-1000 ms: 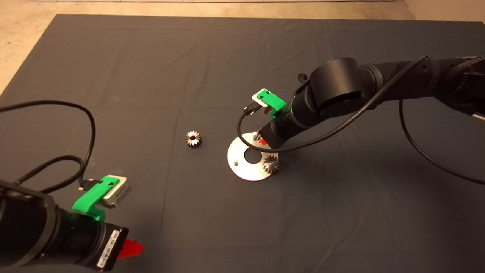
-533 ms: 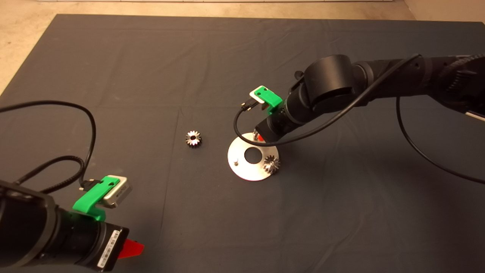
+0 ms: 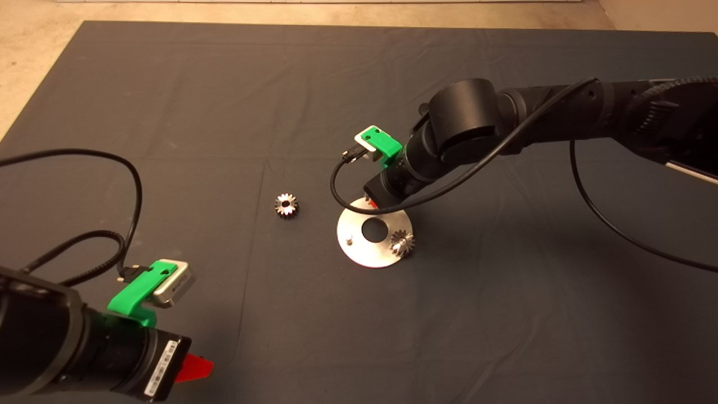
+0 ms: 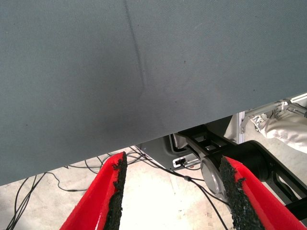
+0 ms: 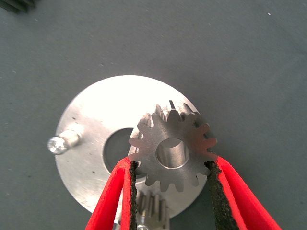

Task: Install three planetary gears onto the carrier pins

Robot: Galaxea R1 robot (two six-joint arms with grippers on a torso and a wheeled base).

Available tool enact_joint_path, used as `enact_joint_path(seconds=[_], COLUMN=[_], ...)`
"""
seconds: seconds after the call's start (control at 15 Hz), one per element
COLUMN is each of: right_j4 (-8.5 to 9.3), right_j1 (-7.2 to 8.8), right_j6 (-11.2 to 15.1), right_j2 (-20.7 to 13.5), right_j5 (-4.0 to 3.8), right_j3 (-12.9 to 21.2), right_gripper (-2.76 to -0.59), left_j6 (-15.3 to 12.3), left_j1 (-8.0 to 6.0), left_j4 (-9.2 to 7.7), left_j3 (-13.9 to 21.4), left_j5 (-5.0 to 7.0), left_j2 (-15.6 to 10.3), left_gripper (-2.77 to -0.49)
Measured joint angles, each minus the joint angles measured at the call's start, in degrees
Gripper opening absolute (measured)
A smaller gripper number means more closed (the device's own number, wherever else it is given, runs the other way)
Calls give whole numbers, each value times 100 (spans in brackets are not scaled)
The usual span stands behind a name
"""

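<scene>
My right gripper [image 5: 170, 164] is shut on a planetary gear [image 5: 172, 152], holding it flat over the far part of the silver disc [image 5: 91, 120]. Silvery metal shows through the gear's hole. One bare carrier pin [image 5: 62, 143] stands on the disc. A second gear [image 3: 402, 243] sits on the disc's near right side, also visible as gear teeth [image 5: 152, 207] between my fingers. A third gear [image 3: 286, 205] lies loose on the mat left of the disc [image 3: 364, 253]. In the head view the right gripper [image 3: 374, 203] hides the far pin. My left gripper [image 3: 193, 367] is parked at the lower left, open.
The dark mat [image 3: 224, 101] spreads wide around the disc. The right arm's black cable [image 3: 336, 191] loops just above the disc's far left rim. In the left wrist view, the mat's edge [image 4: 144, 139], floor cables and the robot's base show beyond the fingers.
The right arm has moved slightly left with the gear, staying over the disc's far edge. The far pin is now covered. The left arm is still.
</scene>
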Motion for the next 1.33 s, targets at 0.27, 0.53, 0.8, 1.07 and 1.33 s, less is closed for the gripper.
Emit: enact_joint_path(seconds=[0.27,0.53,0.8,1.07,1.33], right_j4=[2,9,9,11,11], right_j1=[0,-11,-17,-89,-107], right_j6=[-44,-133,-157,-216,-218], right_j2=[2,35,93,190,190], right_j5=[-229,-239,-240,-207,-218], right_j3=[-5,-91,-273,-413,-419], right_gripper=[-255,-255,-255,-255,-255], left_j6=[0,0,0,0,0], left_j1=[0,-2,-2,0,-2], left_j4=[0,1,2,2,0], left_j3=[0,0,0,0,0], left_j5=[0,-1,-1,-1,-1], left_j2=[0,0,0,-2,-2], left_gripper=[-195,-195,-195,-195,-195])
